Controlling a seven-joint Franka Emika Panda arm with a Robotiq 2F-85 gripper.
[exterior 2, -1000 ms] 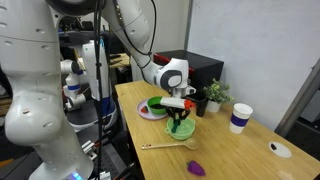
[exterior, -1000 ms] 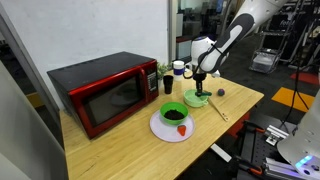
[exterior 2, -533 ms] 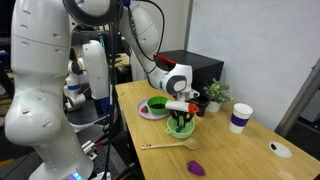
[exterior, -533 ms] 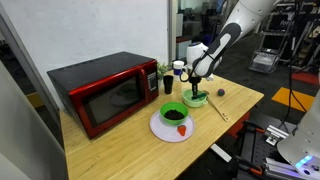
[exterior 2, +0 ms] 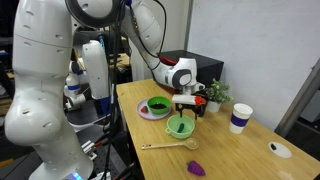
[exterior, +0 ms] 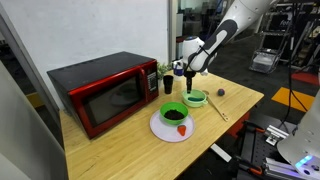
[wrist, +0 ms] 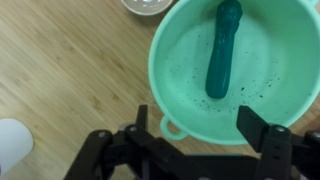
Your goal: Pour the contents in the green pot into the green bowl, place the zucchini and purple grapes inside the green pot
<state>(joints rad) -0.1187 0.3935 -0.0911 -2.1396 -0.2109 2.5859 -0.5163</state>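
The light-green pot (wrist: 170,80) fills the right half of the wrist view, and the dark-green zucchini (wrist: 224,48) lies inside it. My gripper (wrist: 200,128) hangs open and empty above the pot's far rim, fingers (wrist: 258,127) spread wide. In both exterior views the gripper (exterior: 190,72) (exterior 2: 190,100) hovers above the pot (exterior: 197,98) (exterior 2: 181,126). The green bowl (exterior: 173,112) (exterior 2: 157,106) sits on a white plate beside the pot. The purple grapes (exterior: 221,92) (exterior 2: 197,168) lie on the table, apart from the pot.
A red microwave (exterior: 105,92) stands at the back of the wooden table. A black cup (exterior: 168,86), a small plant (exterior 2: 214,95) and a white cup (exterior 2: 238,118) stand nearby. A wooden spoon (exterior 2: 170,146) lies near the pot. A red strawberry piece (exterior: 182,130) rests on the white plate (exterior: 165,131).
The gripper has opened, leaving the zucchini in the pot, and has moved sideways above the pot.
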